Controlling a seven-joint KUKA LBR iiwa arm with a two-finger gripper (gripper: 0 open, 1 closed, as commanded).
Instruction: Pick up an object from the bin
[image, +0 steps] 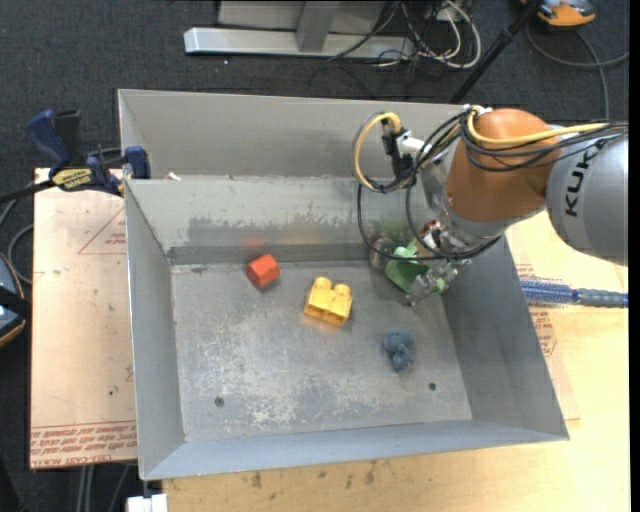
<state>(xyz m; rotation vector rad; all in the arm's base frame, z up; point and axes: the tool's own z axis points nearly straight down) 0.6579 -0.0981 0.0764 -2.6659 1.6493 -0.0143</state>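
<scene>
My gripper (424, 281) is low at the back right of the bin floor, under the orange wrist cover. A small green thing (404, 264) lies right against it, partly hidden by the gripper's body; whether it is held I cannot tell. A blue-grey lump (399, 351) lies just in front of the gripper. A yellow two-stud brick (329, 300) sits to its left, near the middle of the floor.
A small red cube (263, 271) rests further left near the back wall. The bin's sloped right wall rises close beside the gripper. The arm with its looped cables hangs over the back right corner.
</scene>
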